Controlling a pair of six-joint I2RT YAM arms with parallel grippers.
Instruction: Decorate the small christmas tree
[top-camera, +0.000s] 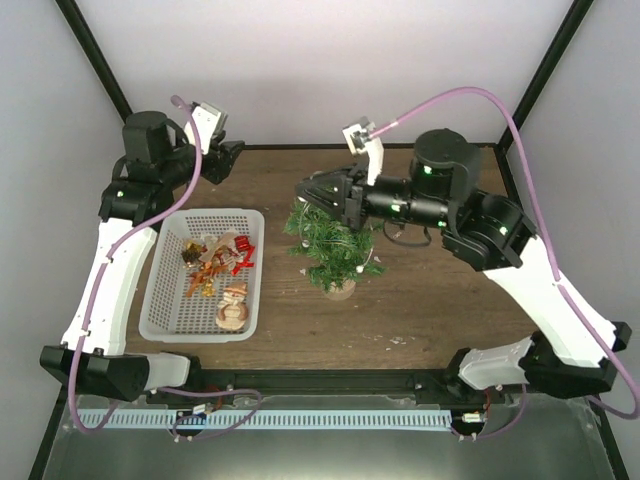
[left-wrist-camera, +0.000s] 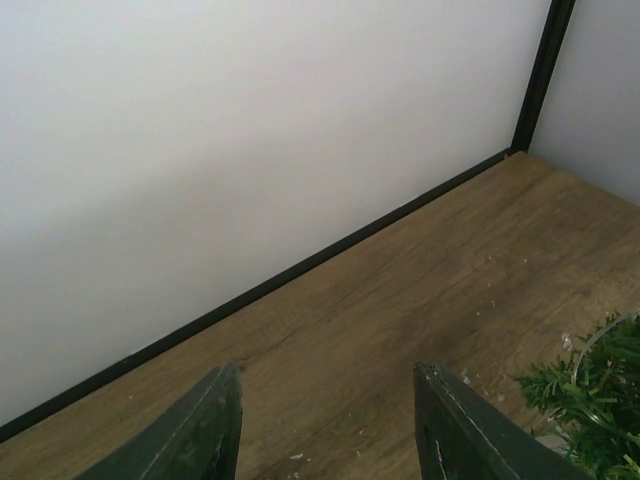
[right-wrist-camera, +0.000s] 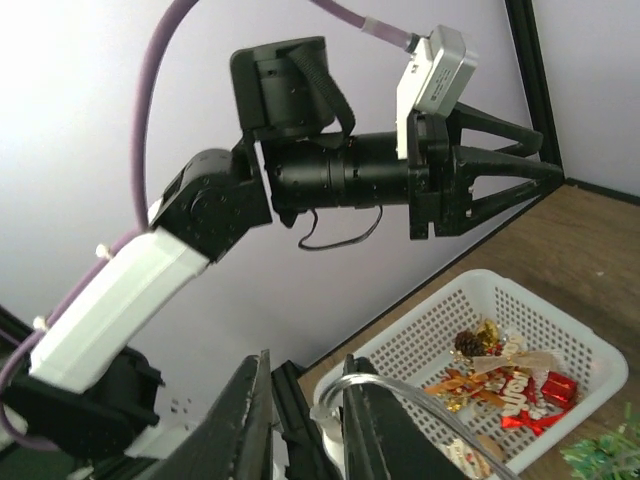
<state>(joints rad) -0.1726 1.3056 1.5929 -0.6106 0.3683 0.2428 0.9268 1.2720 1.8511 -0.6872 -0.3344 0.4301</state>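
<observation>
Left fingers (left-wrist-camera: 205, 430) wide near the back wall (left-wrist-camera: 250, 150); right fingers (right-wrist-camera: 245, 420) narrowly parted at tree (top-camera: 335, 245).

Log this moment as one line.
left gripper open, empty | right gripper over small christmas tree, jaws narrow, clear loop between | basket holds ornaments
</observation>
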